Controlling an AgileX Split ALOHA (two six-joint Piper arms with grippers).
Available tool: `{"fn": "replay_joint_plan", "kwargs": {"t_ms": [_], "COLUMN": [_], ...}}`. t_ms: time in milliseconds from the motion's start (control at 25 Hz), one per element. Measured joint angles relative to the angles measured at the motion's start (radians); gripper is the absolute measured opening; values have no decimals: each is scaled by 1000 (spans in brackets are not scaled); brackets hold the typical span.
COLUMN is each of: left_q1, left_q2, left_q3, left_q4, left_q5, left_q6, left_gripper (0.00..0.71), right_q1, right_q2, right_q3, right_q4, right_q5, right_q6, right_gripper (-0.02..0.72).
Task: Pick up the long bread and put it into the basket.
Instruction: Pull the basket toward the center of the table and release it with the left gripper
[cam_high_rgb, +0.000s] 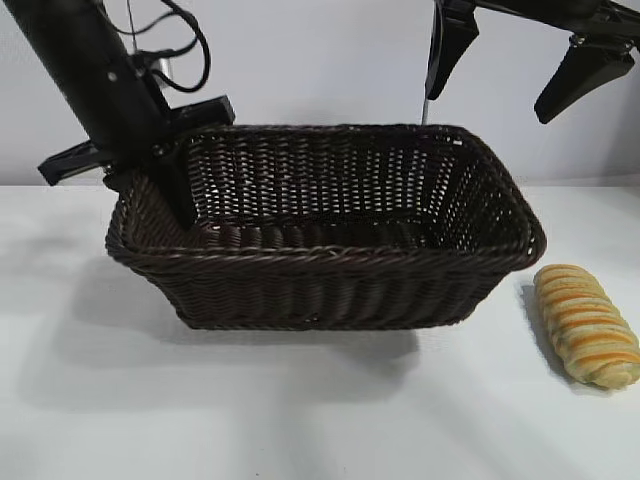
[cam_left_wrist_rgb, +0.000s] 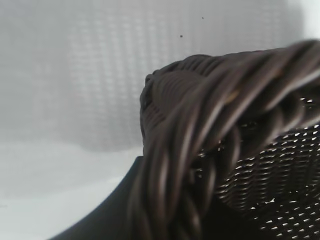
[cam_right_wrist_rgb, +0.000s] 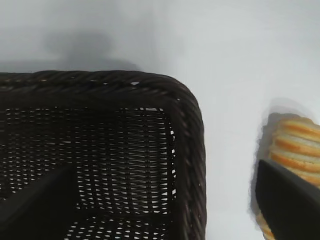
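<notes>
The long bread (cam_high_rgb: 585, 325) is a pale-yellow loaf with orange-brown stripes. It lies on the white table to the right of the basket (cam_high_rgb: 330, 258), apart from it. The dark woven basket is held up off the table and holds nothing. My left gripper (cam_high_rgb: 165, 185) is shut on the braided rim at the basket's left end, one finger inside the wall; the left wrist view shows the rim (cam_left_wrist_rgb: 200, 115) filling the space between the jaws. My right gripper (cam_high_rgb: 490, 105) hangs open high above the basket's right end. In the right wrist view the bread (cam_right_wrist_rgb: 292, 145) lies partly behind one finger (cam_right_wrist_rgb: 290, 200).
The white table (cam_high_rgb: 300, 410) stretches in front of the basket and around the loaf. A pale wall stands behind. The basket's right rim (cam_right_wrist_rgb: 192, 130) lies between the basket's inside and the loaf.
</notes>
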Motion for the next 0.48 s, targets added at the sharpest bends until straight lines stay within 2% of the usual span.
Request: {"fn": "replay_joint_plan", "kwargs": {"t_ms": [240,280,360,480], "left_q1": [0,0,0,0], "left_q2": [30,30,30,30], "left_q3": [0,0,-2,-7], "left_q4": [-8,-13,-35,-52], "left_q5": [-14,-14,-14,-11], "left_q6": [1,1,1,1], "left_gripper": [106,129,239,533], "right_q1": [0,0,0,0], "right_q2": [0,0,0,0], "right_q3": [0,0,0,0], "right_q4": [0,0,0,0], "right_q5": [1,1,1,1], "right_q6": [0,0,0,0], "right_gripper": [695,695,695,695]}}
